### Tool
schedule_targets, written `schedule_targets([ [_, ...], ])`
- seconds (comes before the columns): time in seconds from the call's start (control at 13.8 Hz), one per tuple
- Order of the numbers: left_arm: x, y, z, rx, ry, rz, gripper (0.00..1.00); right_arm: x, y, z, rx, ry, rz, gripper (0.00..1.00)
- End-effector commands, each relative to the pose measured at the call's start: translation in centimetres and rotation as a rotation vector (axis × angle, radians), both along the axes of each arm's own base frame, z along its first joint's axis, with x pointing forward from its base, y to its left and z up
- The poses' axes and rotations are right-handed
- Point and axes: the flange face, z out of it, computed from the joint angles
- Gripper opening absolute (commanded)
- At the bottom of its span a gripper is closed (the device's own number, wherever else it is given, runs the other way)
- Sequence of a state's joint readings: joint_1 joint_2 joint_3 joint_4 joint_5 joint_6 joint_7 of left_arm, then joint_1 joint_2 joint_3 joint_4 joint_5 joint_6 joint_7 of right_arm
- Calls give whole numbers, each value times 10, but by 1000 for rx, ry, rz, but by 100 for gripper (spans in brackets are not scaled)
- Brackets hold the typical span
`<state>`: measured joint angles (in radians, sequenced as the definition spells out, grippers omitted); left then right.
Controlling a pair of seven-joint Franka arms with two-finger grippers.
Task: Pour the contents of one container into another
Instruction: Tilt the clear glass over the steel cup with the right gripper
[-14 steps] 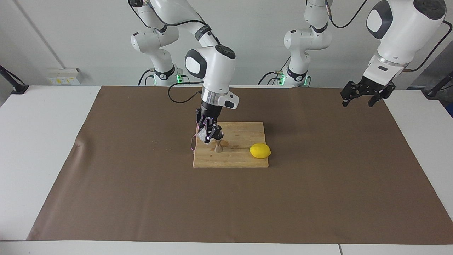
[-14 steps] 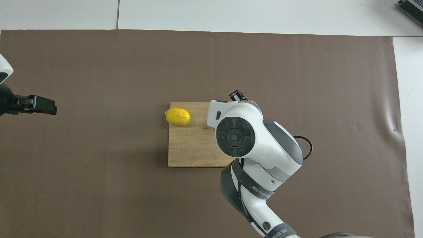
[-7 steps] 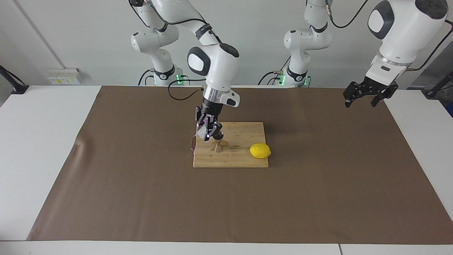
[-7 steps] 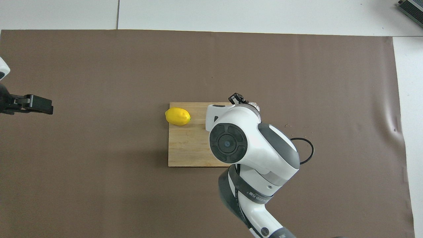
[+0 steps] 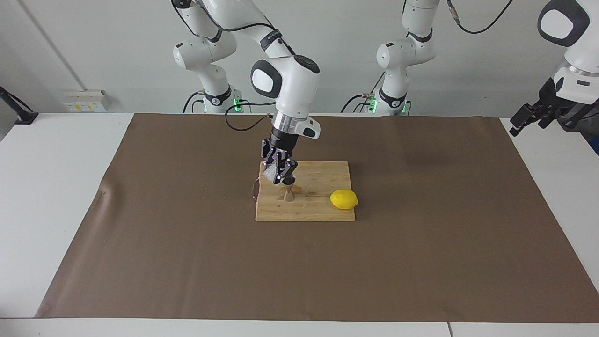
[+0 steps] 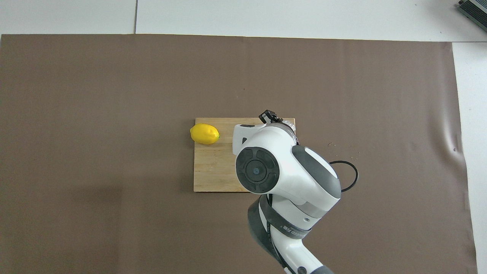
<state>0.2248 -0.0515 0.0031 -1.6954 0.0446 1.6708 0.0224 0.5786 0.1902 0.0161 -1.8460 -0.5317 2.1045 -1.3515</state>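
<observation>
The right claw [image 5: 279, 175] is clamped on the small frosted whitish cup [image 5: 269, 173], holding it tipped just above the steel jigger [image 5: 289, 193] that stands upright on the wooden cutting board [image 5: 323, 208]. The tilt makes sense for a pour: the cup's mouth seems turned down toward the jigger's upper cone, so whatever is inside would fall straight into it, though no stream or contents can be made out. The jigger sits directly beneath the right claw, close under the cup but apparently not touching it. A lemon [image 5: 344, 199] lies on the same board, off to the side of the right claw toward the left arm's end of the desk [image 5: 56, 196], well clear of the pour and playing no part in it. A thin dark loop of cord lies at the board's edge just beside the right claw. In the overhead view the right arm hides the jigger, and only a sliver of the cup shows. The left claw [image 5: 538, 117] is moving high up near the edge of the brown mat [image 5: 421, 262], its fingers spread and holding nothing. By count: one cup, one jigger, one lemon, one board, one mat, two claws.
</observation>
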Motion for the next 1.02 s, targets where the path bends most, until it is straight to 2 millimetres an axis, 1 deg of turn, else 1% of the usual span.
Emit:
schedule_targets([
  [0.0, -4, -20, 3, 10, 7, -25, 100, -5, -5, 5, -26, -5, 13, 0],
  [0.15, -3, -22, 3, 10, 7, -29, 100, -5, -5, 5, -26, -5, 13, 0],
  [0.29, -3, -20, 4, 12, -3, -28, 100, -5, -6, 5, -23, -6, 9, 0],
  [0.36, -2, -24, 3, 7, 0, -38, 100, -4, -4, 7, -15, -7, 7, 0],
  [0.44, 2, -45, 1, 1, 5, -77, 100, -1, -9, 6, -2, -7, -10, 0],
  [0.51, 6, -81, 1, 4, 4, -142, 100, 1, -10, 5, 16, -5, -30, 0],
  [0.58, 9, -109, 4, 5, -7, -188, 100, 0, -10, 5, 31, 0, -43, 0],
  [0.73, 9, -135, 2, 2, -3, -239, 100, 0, -10, 8, 54, 5, -65, 0],
  [0.8, 9, -152, 5, 2, -12, -265, 100, 0, -9, 10, 70, 8, -73, 0],
  [0.87, 8, -162, 4, 2, -12, -282, 100, 0, -8, 10, 81, 12, -81, 0],
  [0.94, 8, -164, 3, 2, -11, -287, 100, 0, -7, 12, 96, 12, -92, 0],
])
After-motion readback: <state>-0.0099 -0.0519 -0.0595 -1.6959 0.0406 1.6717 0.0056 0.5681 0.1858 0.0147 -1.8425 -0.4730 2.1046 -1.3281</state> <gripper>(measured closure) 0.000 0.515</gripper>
